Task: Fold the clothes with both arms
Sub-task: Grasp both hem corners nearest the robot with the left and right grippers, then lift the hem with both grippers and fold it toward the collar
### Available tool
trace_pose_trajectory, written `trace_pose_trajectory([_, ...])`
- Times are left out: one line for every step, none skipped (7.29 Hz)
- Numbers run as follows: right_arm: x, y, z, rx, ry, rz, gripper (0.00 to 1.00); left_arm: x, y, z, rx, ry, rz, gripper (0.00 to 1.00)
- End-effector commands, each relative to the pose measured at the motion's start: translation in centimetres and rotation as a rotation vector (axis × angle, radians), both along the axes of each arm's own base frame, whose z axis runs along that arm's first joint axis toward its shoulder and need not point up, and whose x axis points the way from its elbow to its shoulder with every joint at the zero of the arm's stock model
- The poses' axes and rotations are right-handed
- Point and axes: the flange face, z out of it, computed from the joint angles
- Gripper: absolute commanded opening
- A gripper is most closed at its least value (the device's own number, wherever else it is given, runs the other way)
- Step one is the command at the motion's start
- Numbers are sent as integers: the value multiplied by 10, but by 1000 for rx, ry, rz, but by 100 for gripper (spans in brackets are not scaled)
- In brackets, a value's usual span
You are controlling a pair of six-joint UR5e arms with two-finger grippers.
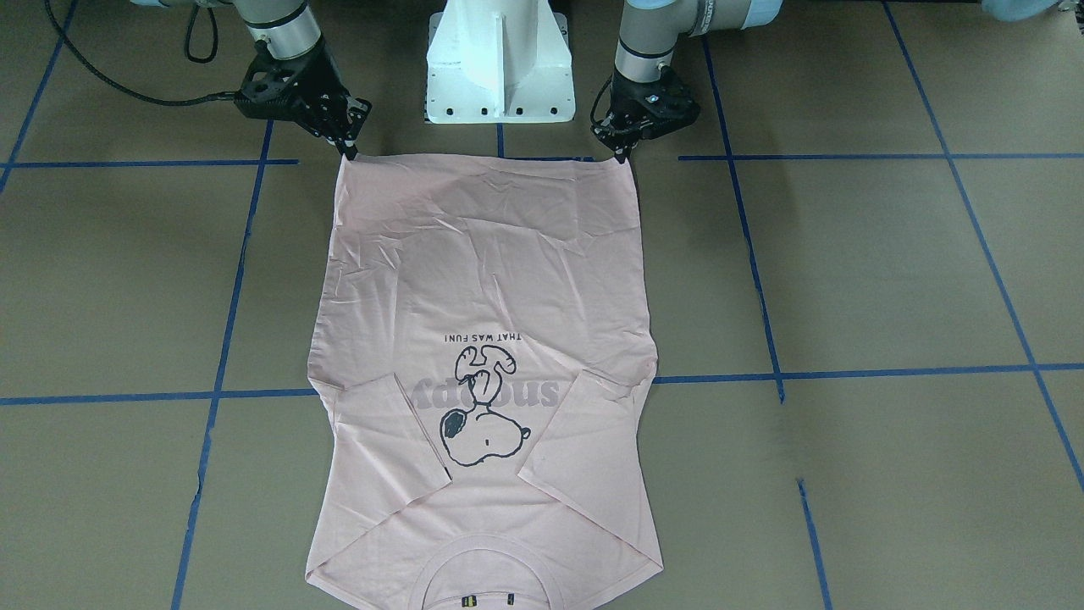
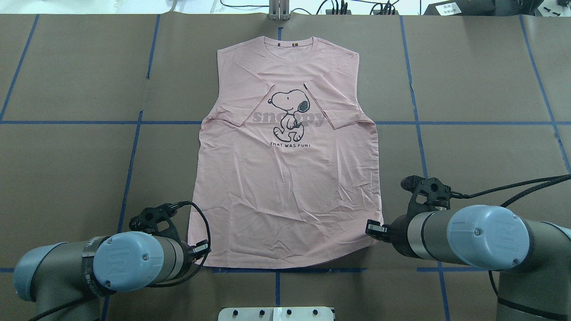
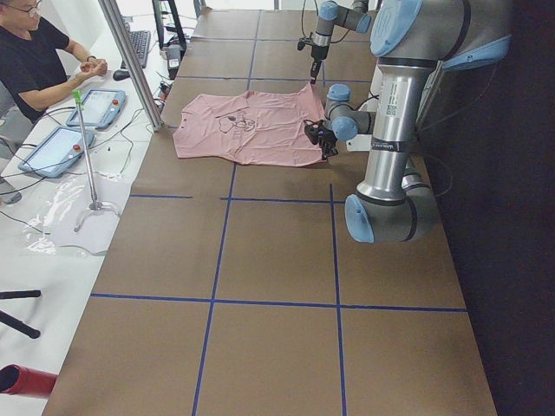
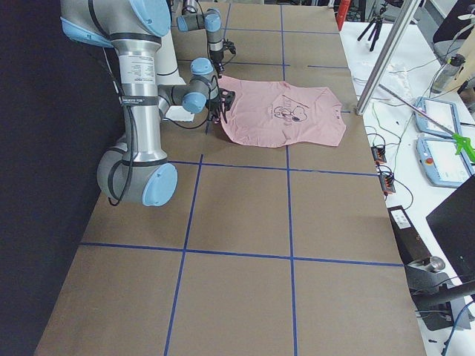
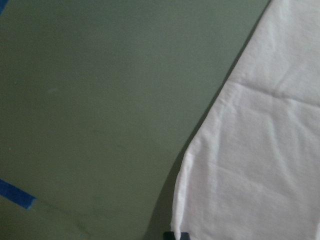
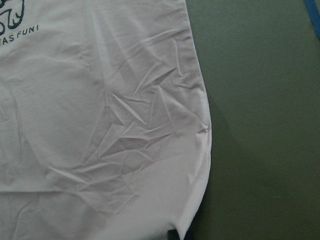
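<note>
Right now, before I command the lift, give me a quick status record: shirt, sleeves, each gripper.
T-shirt: flat on the table, print up, collar away from the robot
sleeves: both folded in over the chest
left gripper: at its hem corner, jaws look closed on it
right gripper: same at the other hem corner
fold: hem not yet lifted

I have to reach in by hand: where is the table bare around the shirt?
Bare table lies wide on both sides of the T-shirt. Crowded: the hem edge, with the left gripper and right gripper at its corners and the white pedestal base between them.
</note>
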Motion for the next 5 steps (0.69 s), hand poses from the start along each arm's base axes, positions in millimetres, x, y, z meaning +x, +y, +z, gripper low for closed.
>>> trace_pose_trajectory([24, 13, -7, -25, -25, -44, 0, -45, 12, -41, 7, 2, 13, 0])
trace_pose_trajectory([46, 30, -13, -41, -44, -86, 0, -64, 38, -62, 3, 12, 56, 0])
trace_pose_trajectory([65, 55, -17, -48, -49, -141, 0, -75, 58, -76, 0, 29, 95, 0])
trace_pose_trajectory([74, 80, -19, -56, -47, -198, 0, -80, 83, -87, -41, 59, 111, 0])
trace_pose_trajectory([79, 101, -23, -67, -51, -246, 0, -96, 102, -97, -54, 54, 145, 0])
